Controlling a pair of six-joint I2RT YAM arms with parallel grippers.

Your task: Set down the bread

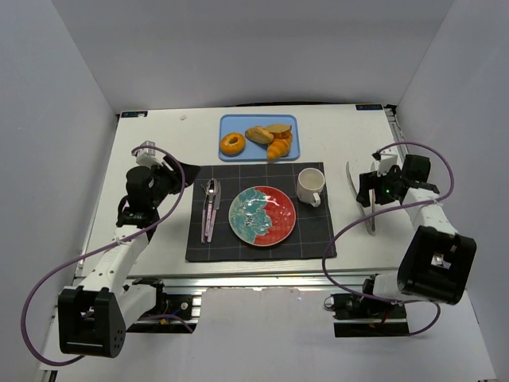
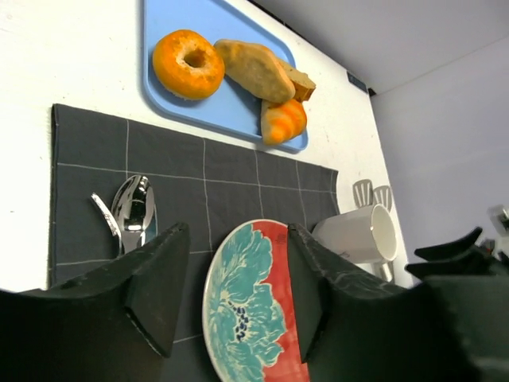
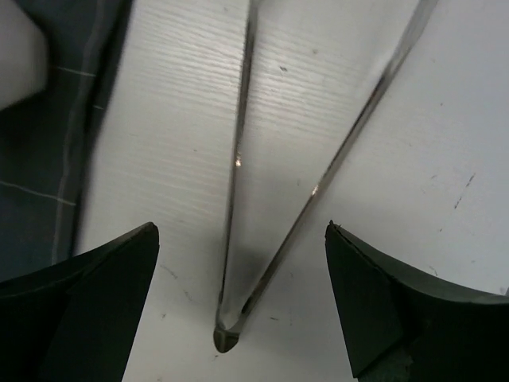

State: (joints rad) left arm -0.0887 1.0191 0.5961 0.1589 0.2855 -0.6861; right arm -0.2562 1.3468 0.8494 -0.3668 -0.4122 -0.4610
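Observation:
The bread (image 1: pixel 232 144) is a golden-brown ring. It lies at the left end of a blue tray (image 1: pixel 289 122) at the back of the table, and shows in the left wrist view (image 2: pixel 188 64). A teal and red plate (image 1: pixel 262 215) sits on a dark placemat (image 1: pixel 199 243). My left gripper (image 1: pixel 178 180) is open and empty, left of the mat, and the plate (image 2: pixel 246 310) shows between its fingers. My right gripper (image 1: pixel 366 192) is open, low over metal tongs (image 3: pixel 235 191) that lie on the table with their joined end between its fingers, untouched.
An oval roll (image 1: pixel 259 134), another tan roll (image 1: pixel 278 128) and a croissant (image 1: pixel 278 148) share the tray. A white mug (image 1: pixel 310 187) stands right of the plate. A spoon and other cutlery (image 1: pixel 211 208) lie on the mat's left side. Walls close in on three sides.

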